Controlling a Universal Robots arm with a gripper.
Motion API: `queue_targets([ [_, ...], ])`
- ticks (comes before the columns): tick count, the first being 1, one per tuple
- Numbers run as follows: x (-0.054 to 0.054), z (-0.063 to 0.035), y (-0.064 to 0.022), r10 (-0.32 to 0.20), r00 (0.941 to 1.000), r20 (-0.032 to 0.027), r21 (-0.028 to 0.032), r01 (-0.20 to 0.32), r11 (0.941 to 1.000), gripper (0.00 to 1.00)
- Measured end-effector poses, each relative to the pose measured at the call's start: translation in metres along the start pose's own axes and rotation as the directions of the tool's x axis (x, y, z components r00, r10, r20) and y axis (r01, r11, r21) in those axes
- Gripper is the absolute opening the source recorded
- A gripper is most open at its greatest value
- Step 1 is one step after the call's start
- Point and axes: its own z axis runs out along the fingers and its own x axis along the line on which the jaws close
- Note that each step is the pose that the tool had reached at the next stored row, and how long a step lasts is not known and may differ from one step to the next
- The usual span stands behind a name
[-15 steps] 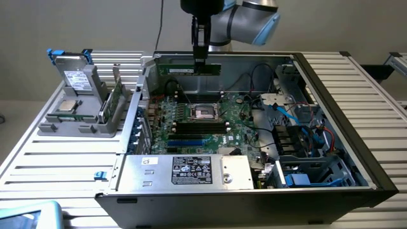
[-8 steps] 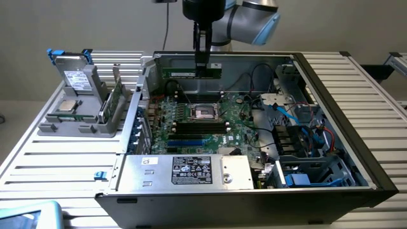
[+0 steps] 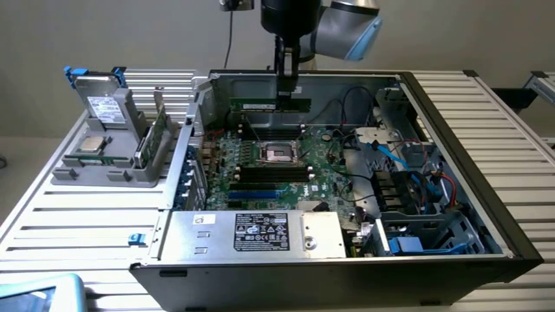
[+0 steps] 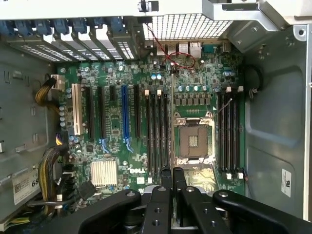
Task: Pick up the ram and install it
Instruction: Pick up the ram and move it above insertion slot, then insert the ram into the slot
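A: Starting with the ram (image 3: 260,104), how many are counted, and where is it found?

B: One is counted. It is held level, long edge down, over the motherboard (image 3: 325,162) at the back of the open case (image 3: 347,279). It is placed above the far bank (image 3: 273,123) of black slots, beyond the socket (image 3: 279,153). Whether those slots are touched cannot be told.

A: How is the gripper (image 3: 284,97) set?

B: It is closed almost fully. The ram's upper edge is pinched between its two fingers (image 4: 165,178), right of the stick's middle in the exterior view. Nothing else is gripped.

A: What is counted on the board?

B: One socket is seen, flanked by two banks of long black slots: the far bank and the near bank (image 3: 273,173). In the wrist view, one white slot (image 4: 75,109) and one blue slot (image 4: 124,112) are counted among the black ones. One finned heatsink (image 4: 103,173) is also seen there.

A: And further out?

B: One labelled power supply (image 3: 251,234) is mounted at the case's near edge. One grey holder (image 3: 104,172) is stood on the slatted table (image 3: 78,221) at the exterior view's left, well apart from the ram. Three items are held in it: one drive (image 3: 108,104), one processor (image 3: 91,144) and one green card (image 3: 152,140).
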Motion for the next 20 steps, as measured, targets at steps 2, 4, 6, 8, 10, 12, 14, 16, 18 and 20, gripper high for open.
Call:
queue_targets([
  [2, 0.0, 0.0002, 0.0, 0.0, 1.0, -0.0004, 0.0, 0.0, 1.0, 0.13],
  [4, 0.0, 0.0002, -0.0001, 0.0, 1.0, -0.0004, 0.0, 0.0, 1.0, 0.13],
  [6, 0.0, 0.0003, -0.0001, 0.0, 1.0, -0.0003, 0.0, 0.0, 1.0, 0.13],
  [8, 0.0, 0.0003, -0.0001, 0.0, 1.0, -0.0003, 0.0, 0.0, 1.0, 0.13],
  [10, 0.0, 0.0002, -0.0001, 0.0, 1.0, -0.0004, 0.0, 0.0, 1.0, 0.13],
  [12, 0.0, 0.0003, -0.0001, 0.0, 1.0, -0.0004, 0.0, 0.0, 1.0, 0.13],
  [14, -0.0001, 0.0005, -0.0002, 0.0, 1.0, -0.0013, 0.0002, 0.0, 1.0, 0.13],
  [16, 0.0, 0.0013, -0.0002, 0.0, 1.0, -0.0065, 0.0002, 0.0, 1.0, 0.13],
  [18, -0.0001, 0.0025, -0.0004, 0.0, 0.9998, -0.0189, 0.0007, 0.0, 1.0, 0.13],
  [20, -0.0001, 0.0044, -0.0006, 0.0, 0.9995, -0.0304, 0.0013, 0.0, 1.0, 0.13],
])
